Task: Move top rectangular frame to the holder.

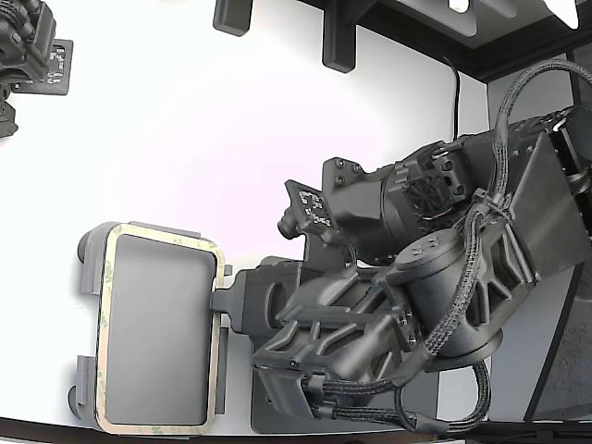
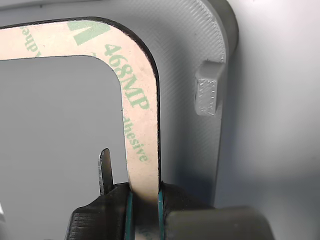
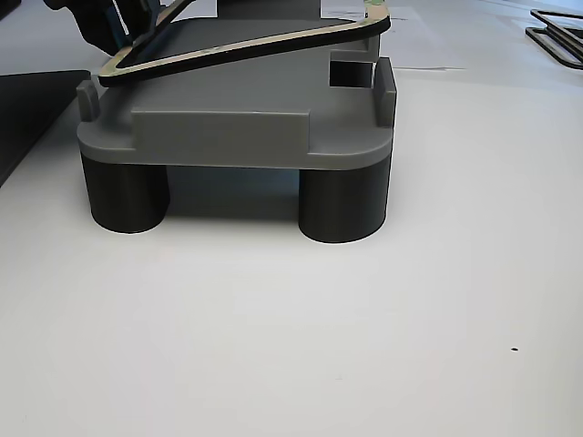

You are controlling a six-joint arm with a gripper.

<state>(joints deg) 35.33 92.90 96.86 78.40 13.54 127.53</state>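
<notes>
The tool [image 2: 144, 200] is closed narrowly on one long side of the top rectangular frame [image 2: 137, 95], its teal-lined pads pressed against both edges of the tan strip, which carries green printed lettering. In the exterior view the tool [image 1: 225, 310] meets the frame [image 1: 111, 268] at the side toward that view's right, and the frame lies over the holder [image 1: 88, 245], its outline nearly matching the tray's. The other view shows the frame [image 3: 264, 44] tilted: the gripped side sits low near the holder's [image 3: 228, 137] deck, while the far corner rides higher, above a raised edge tab [image 3: 383, 86]. In the wrist view another tab [image 2: 207, 95] stands just beside the frame's rounded corner, apart from it. The white surface [image 3: 319, 346] around the holder's dark round feet [image 3: 342, 205] lies open.
</notes>
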